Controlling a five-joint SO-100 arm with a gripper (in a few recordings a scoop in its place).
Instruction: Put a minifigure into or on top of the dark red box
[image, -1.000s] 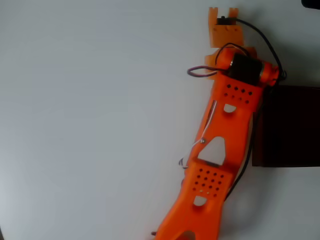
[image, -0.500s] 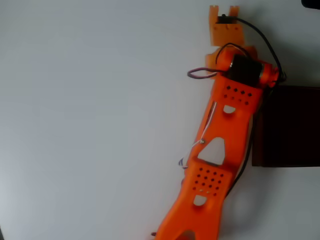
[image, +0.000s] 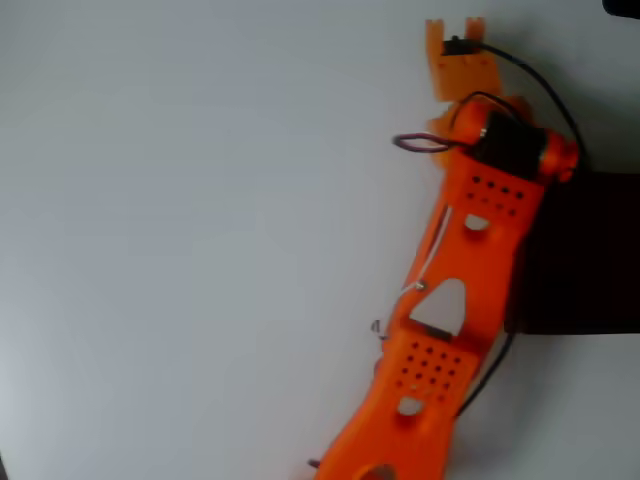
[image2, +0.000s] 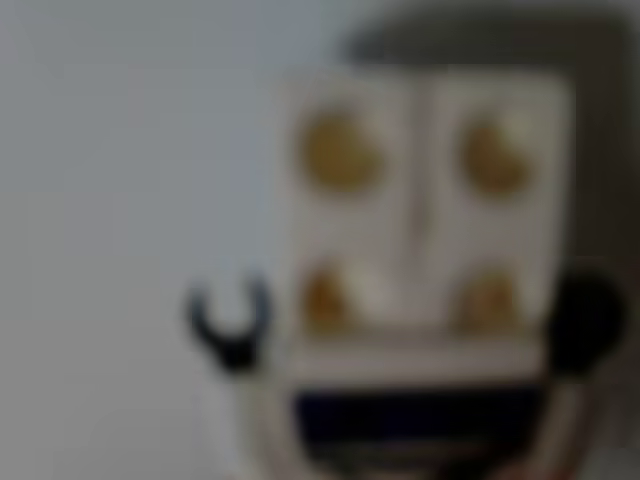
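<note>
One figure (image2: 420, 260) is seen blurred and very close in the wrist view, backs of the legs toward the lens, apparently carried, though the gripper's (image: 456, 45) opening cannot be told; transport is judged under way, and positioning over the box (image: 585, 255) is required before release.

arm (image: 450, 320) across table (image: 180, 250), dark red box (image: 590, 260) right

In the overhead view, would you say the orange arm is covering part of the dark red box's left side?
Yes, the orange arm lies across the left edge of the dark red box, which sits at the picture's right edge.
</note>
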